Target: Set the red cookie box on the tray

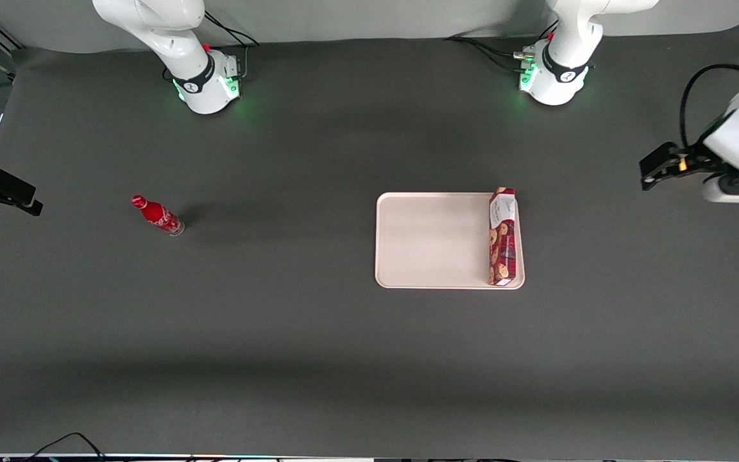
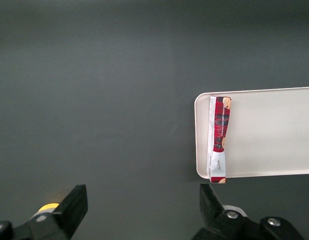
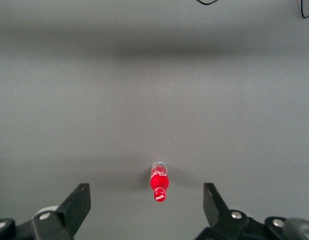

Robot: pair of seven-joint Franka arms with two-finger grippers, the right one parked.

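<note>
Claw (image 1: 655, 168) spread wide and carrying nothing, still moving above bare dark surface (image 1: 318, 333) at the working arm's end, well apart from everything it dealt with. Fingers (image 2: 74, 205) far enough apart in the wrist view to frame a broad stretch of grey between them (no carton, no contact). Looks like a retreat posture, chosen to leave the placed item undisturbed.

Next out from the claw: red cookie box (image 1: 502, 237), already lying in the tray (image 1: 433, 240). Set along the tray edge nearest the claw, long side running parallel to that short rim and just beside it, possibly touching it. White label end farther from the front camera, cookie pictures toward it. Probably ended up hugging that rim because it is the side first reached from the working arm; the rim also keeps a narrow carton from sliding off. Rest of the tray bare.

Farthest out, toward the parked arm's end: small red soda bottle (image 1: 157, 215), well apart from the tray, no part of this job.

Task judged essentially done.
</note>
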